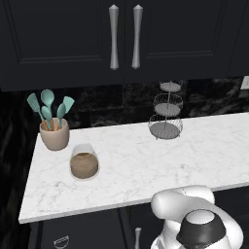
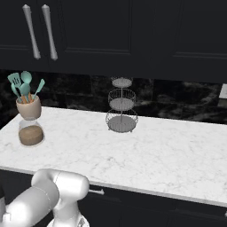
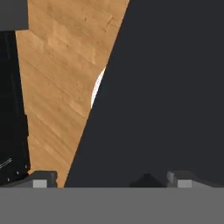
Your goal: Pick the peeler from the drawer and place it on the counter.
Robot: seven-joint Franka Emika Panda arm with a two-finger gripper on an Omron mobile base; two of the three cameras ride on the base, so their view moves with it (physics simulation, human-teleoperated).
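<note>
Gripper low beside the black cabinetry, peeler not yet grasped.

Gripper (image 3: 111, 181) has fingers spread apart with nothing between them; it faces a dark panel (image 3: 166, 87) with wooden floor (image 3: 57, 65) beside it. Peeler (image 1: 61, 241) appears as a small grey loop in the drawer (image 1: 82, 231), below the counter (image 1: 146, 165) front edge at its left end. Judgement: bring the hand above the drawer, line the fingers across the thin handle, descend straight and close fully before lifting. Counter overhang sits close above the drawer and may foul the wrist. Spatula crock (image 1: 54, 133) and jar occupy the rear left, wire stand the rear middle; the open marble in front suits placement.
</note>
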